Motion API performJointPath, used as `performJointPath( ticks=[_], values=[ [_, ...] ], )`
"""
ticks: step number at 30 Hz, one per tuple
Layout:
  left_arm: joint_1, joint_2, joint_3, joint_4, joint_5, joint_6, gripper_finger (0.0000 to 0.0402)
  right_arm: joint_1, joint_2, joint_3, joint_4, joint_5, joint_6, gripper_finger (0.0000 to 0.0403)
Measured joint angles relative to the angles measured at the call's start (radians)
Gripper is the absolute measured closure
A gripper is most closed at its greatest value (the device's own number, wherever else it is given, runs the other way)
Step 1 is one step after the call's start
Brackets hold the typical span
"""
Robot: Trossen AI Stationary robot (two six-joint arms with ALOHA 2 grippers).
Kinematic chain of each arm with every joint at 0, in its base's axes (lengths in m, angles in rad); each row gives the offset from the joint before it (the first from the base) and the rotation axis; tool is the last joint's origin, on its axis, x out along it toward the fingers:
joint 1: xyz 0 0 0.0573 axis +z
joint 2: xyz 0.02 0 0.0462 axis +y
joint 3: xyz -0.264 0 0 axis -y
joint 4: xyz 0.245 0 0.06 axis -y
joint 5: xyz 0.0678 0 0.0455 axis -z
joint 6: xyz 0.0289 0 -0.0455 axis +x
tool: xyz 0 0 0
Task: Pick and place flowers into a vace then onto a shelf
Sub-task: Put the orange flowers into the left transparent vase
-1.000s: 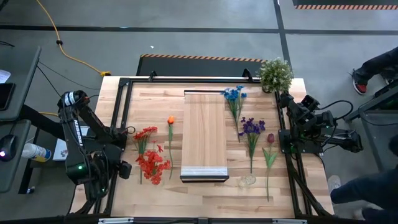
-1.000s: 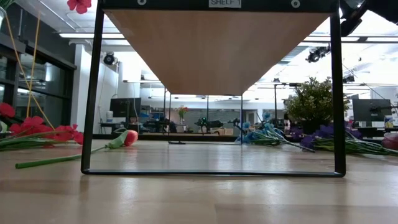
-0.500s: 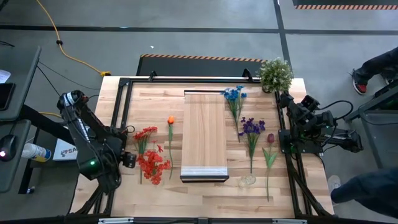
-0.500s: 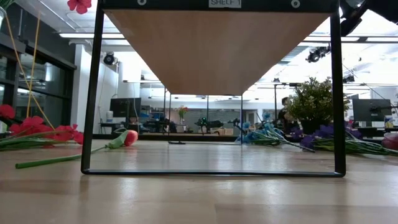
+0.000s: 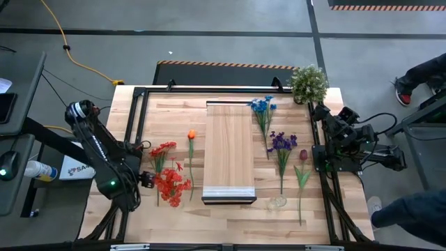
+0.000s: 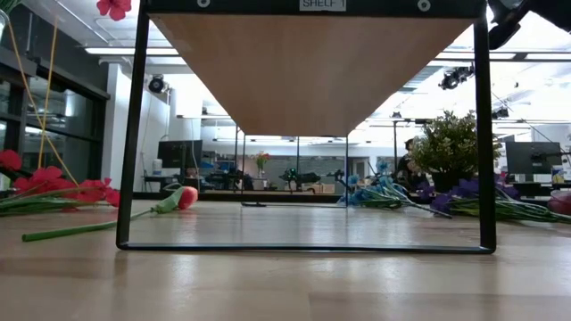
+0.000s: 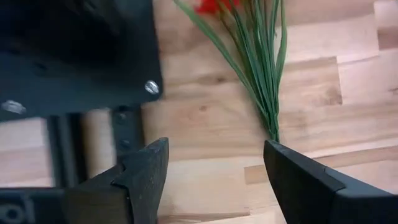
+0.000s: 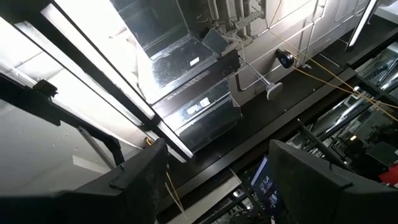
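Note:
The flowers lie flat on the table on both sides of the shelf [image 5: 228,150]. Left of it are a red bunch [image 5: 169,185], a second red one [image 5: 162,148] and an orange one [image 5: 191,134]. Right of it are blue [image 5: 262,105], purple [image 5: 282,142], dark-red [image 5: 303,155] and a green leaf stem [image 5: 302,178]. A small clear glass vase [image 5: 277,202] stands near the shelf's near right corner. My left gripper [image 5: 148,180] hangs open, pointing down, just left of the red bunch; its wrist view shows the green stems [image 7: 264,81] ahead of the open fingers. My right gripper [image 5: 326,117] waits open at the right edge, pointing up.
A bushy potted plant [image 5: 308,82] stands at the far right corner. A black frame rail [image 7: 93,68] runs along the table's left side close to my left gripper. The shelf stands on thin black legs [image 6: 132,134]. A person's legs show beyond the right edge [image 5: 418,73].
My left gripper has come down toward the table and a little toward the red bunch, turning slightly; its fingers stay open. The flowers have not moved.

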Motion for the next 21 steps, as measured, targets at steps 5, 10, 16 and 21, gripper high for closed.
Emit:
performJointPath(
  ticks=[5,10,16,21],
  values=[
    [0.000,0.000,-0.070,0.124,-0.038,-0.001,0.0105,0.000,0.000,0.000,0.005,0.003,-0.001,0.0136],
    [0.014,0.000,-0.103,0.185,-0.085,-0.004,0.0108,0.000,0.000,0.000,0.006,0.022,-0.003,0.0136],
    [0.083,0.000,-0.120,0.205,-0.098,0.016,0.0106,0.000,0.000,0.000,0.006,0.023,-0.003,0.0135],
    [0.112,0.000,-0.120,0.229,-0.136,0.020,0.0107,0.000,0.000,0.000,0.006,0.023,-0.003,0.0136]
  ],
)
